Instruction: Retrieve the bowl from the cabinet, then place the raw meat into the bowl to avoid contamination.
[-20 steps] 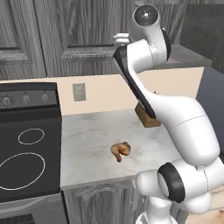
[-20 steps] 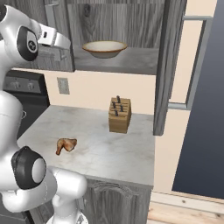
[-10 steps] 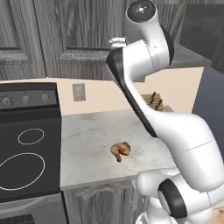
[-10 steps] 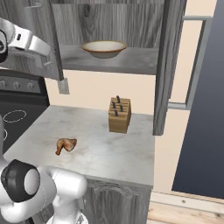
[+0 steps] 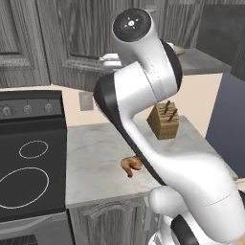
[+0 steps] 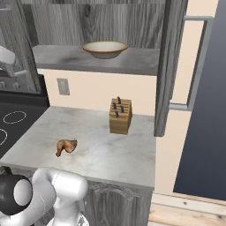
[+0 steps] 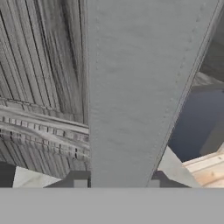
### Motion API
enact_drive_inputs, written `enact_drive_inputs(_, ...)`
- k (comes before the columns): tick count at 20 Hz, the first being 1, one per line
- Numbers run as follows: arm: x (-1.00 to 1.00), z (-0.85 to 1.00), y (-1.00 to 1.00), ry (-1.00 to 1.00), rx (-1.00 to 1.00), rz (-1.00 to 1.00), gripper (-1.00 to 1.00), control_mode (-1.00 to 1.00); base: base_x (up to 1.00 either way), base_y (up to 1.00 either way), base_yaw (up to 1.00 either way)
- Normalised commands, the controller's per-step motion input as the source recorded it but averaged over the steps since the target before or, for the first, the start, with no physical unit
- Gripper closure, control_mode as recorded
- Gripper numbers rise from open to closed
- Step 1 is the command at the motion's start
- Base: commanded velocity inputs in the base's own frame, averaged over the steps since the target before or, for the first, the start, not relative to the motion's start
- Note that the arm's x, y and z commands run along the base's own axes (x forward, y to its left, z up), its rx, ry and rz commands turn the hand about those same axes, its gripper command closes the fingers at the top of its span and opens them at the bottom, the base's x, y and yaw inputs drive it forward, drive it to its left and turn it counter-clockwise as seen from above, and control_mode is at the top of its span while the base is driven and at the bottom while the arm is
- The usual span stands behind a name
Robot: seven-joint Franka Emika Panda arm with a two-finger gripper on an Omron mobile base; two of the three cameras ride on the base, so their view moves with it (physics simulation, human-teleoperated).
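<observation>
Door clearance comes first: swing the cabinet [image 6: 163,66] door fully aside before reaching for the bowl [image 6: 105,49], which sits on the shelf at upper centre of the right base view. The raw meat [image 6: 66,146] lies on the counter [image 6: 106,154], lower left. The gripper [image 7: 116,183] appears closed around the door's bar handle [image 7: 131,87], though its fingertips are barely visible. The arm stands raised and folded toward upper centre of the left base view.

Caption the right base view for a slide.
Bowl on open cabinet shelf; raw meat and knife block on counter.
</observation>
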Motion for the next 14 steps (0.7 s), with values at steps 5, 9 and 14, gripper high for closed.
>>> enact_drive_inputs(5, -0.48, -0.11, 0.87, 0.01, -0.08, 0.0, 1.0, -1.0, 0.0, 0.0, 0.0)
enact_drive_inputs(9, -0.19, -0.09, 0.55, 0.03, -0.02, 0.0, -1.0, -1.0, 0.0, 0.0, 0.0)
enact_drive_inputs(14, -0.02, -0.01, 0.04, 0.01, 0.0, 0.0, -1.0, -1.0, 0.0, 0.0, 0.0)
